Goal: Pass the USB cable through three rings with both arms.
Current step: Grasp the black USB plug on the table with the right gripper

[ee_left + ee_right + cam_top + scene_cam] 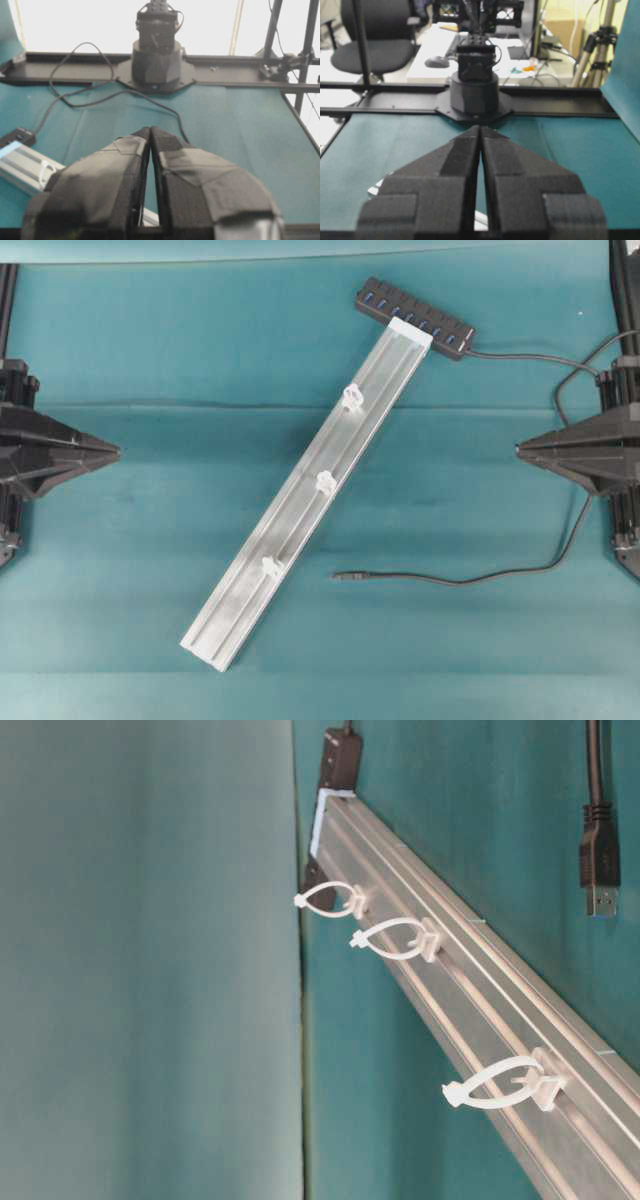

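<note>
Three rings: small white translucent plastic loops, one high, one middle, one low along a long silver aluminium rail that lies slantwise on the teal cloth surface; all three empty, nothing threaded yet.
Loops, side view: each stands off the rail face with its eye clear, which looks meant to give the plug a straight line through.
USB cable: long thin dark grey lead loose on the surface on the right of the overhead view, running from the black multi-port hub at the rail's top end, looping out past the right arm and back in.
Plug: small metal-tipped end lying flat, near the lowest ring but apart from it, pointing at the rail.
Left gripper: parked at the left edge, well apart from rail and cable; fingers pressed together, holding nothing.
Right gripper: parked opposite; fingers pressed together, nothing between them either.
Stage: start line, I'd say, nothing picked up.
Likely opener: the right arm sits on the cable's side, so it seems the natural one to lift the plug.
Watch for: the slack loop near the right arm could drag.
</note>
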Robot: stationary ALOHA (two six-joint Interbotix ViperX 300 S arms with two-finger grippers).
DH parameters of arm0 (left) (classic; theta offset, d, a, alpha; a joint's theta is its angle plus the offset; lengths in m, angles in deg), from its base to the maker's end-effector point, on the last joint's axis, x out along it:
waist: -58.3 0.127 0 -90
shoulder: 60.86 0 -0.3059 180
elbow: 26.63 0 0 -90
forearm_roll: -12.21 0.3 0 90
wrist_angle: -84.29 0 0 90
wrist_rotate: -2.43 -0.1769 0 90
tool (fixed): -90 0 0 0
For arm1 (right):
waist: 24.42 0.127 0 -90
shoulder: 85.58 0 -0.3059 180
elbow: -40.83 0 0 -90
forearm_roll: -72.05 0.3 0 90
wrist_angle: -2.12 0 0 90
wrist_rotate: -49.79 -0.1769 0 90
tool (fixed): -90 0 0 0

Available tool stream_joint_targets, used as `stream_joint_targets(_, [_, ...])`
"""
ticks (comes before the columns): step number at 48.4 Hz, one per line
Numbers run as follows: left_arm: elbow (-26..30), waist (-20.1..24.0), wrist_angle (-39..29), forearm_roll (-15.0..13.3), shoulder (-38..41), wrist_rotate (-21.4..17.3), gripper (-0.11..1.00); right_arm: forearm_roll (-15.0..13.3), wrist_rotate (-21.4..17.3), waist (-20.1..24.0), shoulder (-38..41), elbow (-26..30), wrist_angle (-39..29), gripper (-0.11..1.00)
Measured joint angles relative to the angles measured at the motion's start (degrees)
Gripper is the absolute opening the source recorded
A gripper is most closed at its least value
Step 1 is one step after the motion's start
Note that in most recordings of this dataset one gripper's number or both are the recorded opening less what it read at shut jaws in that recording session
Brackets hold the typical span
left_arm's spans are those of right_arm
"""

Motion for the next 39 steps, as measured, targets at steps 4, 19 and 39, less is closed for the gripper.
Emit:
stream_joint_targets(4, [1.14,0.00,-0.53,0.44,0.35,0.26,0.06,0.18,-0.44,0.00,0.26,0.26,-0.62,0.07])
stream_joint_targets(19, [5.45,-1.93,-4.48,0.79,2.55,0.44,-0.02,1.23,-3.78,0.09,3.60,6.42,-18.11,0.00])
stream_joint_targets(39, [9.14,-3.43,-5.27,0.79,3.87,4.22,-0.02,1.32,-5.98,1.41,21.27,16.26,-30.85,0.00])
